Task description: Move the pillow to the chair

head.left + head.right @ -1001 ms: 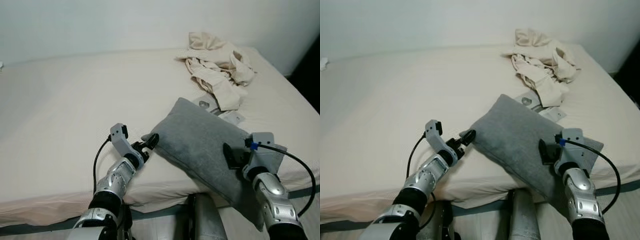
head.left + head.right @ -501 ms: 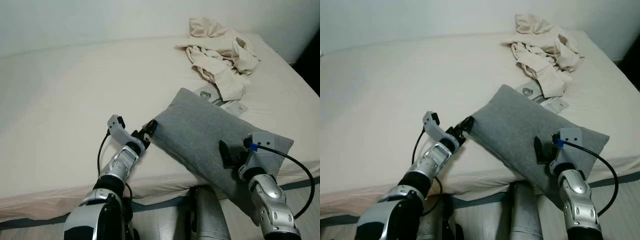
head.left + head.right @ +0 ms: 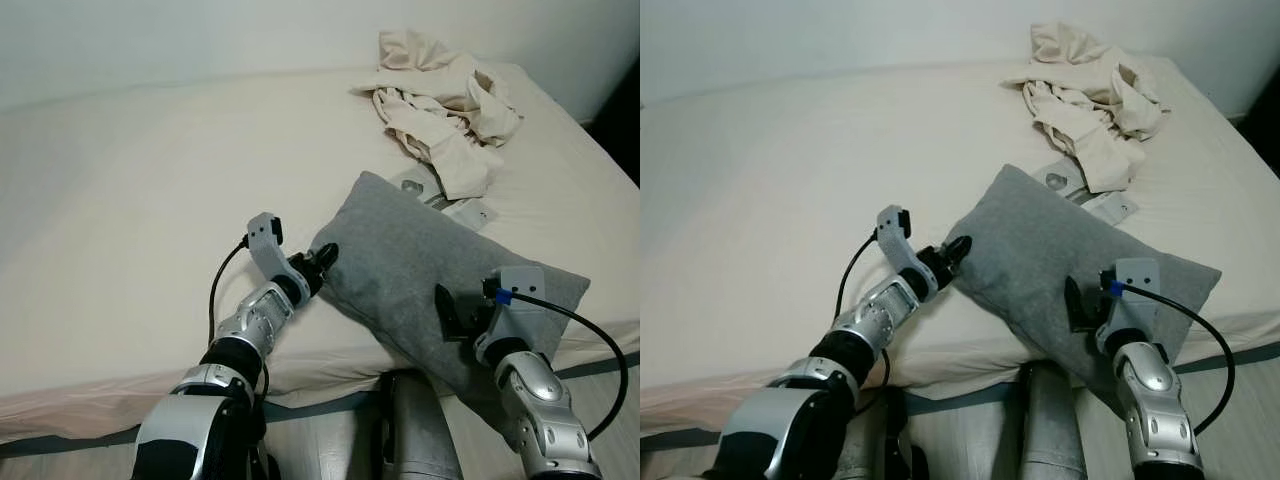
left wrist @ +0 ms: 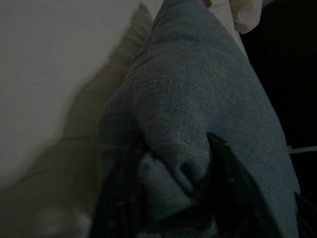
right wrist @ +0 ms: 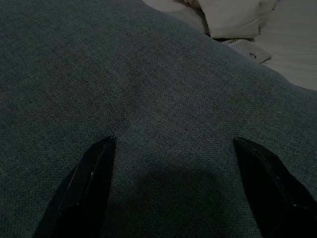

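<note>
The bed (image 3: pixel 150 200) takes up most of what's in front of the robot, its pale sheet smooth apart from a crumpled heap of cream cloth (image 3: pixel 440 110) near the far right corner. Between that heap and the near edge lies the grey pillow (image 3: pixel 420 270), set at a slant with its lower right corner overhanging the mattress edge. A couple of small flat white items (image 3: pixel 455 205) poke out from under its far side; I can't tell what they are.

The left end effector (image 3: pixel 322 262) is at the pillow's near left corner, and in the left wrist view its fingers (image 4: pixel 228 173) look clamped on a bunched fold of the grey fabric. The right end effector (image 5: pixel 183 183) sits against the pillow's right side with its fingers (image 5: pixel 91 181) spread wide apart, tips pressed on the flat cloth but not pinching anything.

To my eye the step in hand is securing a two-sided hold before lifting. One corner pinch alone would likely let the pillow swing and drag across the sheet, so the right side wants a proper bite: press in until fabric bulges between the fingers, then bring them together on that fold. Lift both ends evenly and clear of the mattress edge before turning away, so those small white items aren't swept off. No chair is visible from here.
</note>
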Controlling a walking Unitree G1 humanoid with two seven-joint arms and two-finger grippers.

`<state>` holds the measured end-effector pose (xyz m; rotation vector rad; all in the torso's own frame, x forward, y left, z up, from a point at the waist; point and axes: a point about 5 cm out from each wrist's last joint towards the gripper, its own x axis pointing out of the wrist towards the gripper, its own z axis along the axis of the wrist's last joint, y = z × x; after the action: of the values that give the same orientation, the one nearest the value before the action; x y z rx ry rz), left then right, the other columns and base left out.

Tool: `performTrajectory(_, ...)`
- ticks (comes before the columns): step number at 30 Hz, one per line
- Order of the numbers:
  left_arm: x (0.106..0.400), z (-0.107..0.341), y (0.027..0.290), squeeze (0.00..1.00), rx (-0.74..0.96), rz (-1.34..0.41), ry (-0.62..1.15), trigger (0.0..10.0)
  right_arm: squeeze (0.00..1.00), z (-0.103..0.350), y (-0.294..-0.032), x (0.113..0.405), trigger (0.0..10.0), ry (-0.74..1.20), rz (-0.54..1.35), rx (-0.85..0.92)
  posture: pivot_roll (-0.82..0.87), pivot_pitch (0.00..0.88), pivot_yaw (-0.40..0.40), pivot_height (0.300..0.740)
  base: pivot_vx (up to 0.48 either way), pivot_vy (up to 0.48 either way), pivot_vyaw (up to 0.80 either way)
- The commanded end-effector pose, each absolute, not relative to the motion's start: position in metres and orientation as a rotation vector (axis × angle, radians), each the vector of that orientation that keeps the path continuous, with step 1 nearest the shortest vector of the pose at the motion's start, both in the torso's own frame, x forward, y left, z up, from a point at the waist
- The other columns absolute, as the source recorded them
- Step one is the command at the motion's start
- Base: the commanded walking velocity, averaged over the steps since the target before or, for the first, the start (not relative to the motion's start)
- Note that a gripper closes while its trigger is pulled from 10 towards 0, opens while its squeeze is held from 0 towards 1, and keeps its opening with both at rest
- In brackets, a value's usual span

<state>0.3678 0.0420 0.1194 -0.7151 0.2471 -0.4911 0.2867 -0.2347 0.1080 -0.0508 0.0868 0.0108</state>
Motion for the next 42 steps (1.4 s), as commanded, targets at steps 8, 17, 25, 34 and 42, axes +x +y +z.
performTrajectory(8, 0.355, 0.113, 0.003, 0.00, -0.758, -0.520, 0.334, 0.0, 0.00, 0.093, -0.225, 0.284, 10.0, 0.162, 0.040, -0.039, -0.08, 0.321, 0.074, 0.593, 0.000, 0.000, 0.00)
performTrajectory(17, 0.379, 0.112, 0.105, 0.00, -0.589, -0.206, 0.224, 0.0, 0.00, 0.091, -0.223, 0.295, 10.0, 0.163, 0.047, -0.041, -0.04, 0.249, 0.045, 0.593, 0.000, 0.000, 0.00)
performTrajectory(25, 0.375, 0.108, 0.185, 0.00, -0.457, -0.023, 0.183, 0.0, 0.00, 0.092, -0.216, 0.305, 10.0, 0.158, 0.077, -0.041, -0.01, 0.208, 0.000, 0.593, 0.000, 0.000, 0.00)
performTrajectory(34, 0.323, 0.098, 0.299, 0.00, -0.310, 0.327, 0.107, 0.0, 0.00, 0.108, -0.214, 0.322, 10.0, 0.084, 0.083, -0.023, 0.02, 0.206, -0.029, 0.593, 0.000, 0.000, 0.00)
performTrajectory(42, 0.292, 0.090, 0.330, 0.00, -0.264, 0.450, 0.149, 0.0, 0.00, 0.113, -0.249, 0.325, 10.0, 0.080, -0.069, 0.087, 0.02, 0.212, -0.025, 0.593, 0.000, 0.000, 0.00)
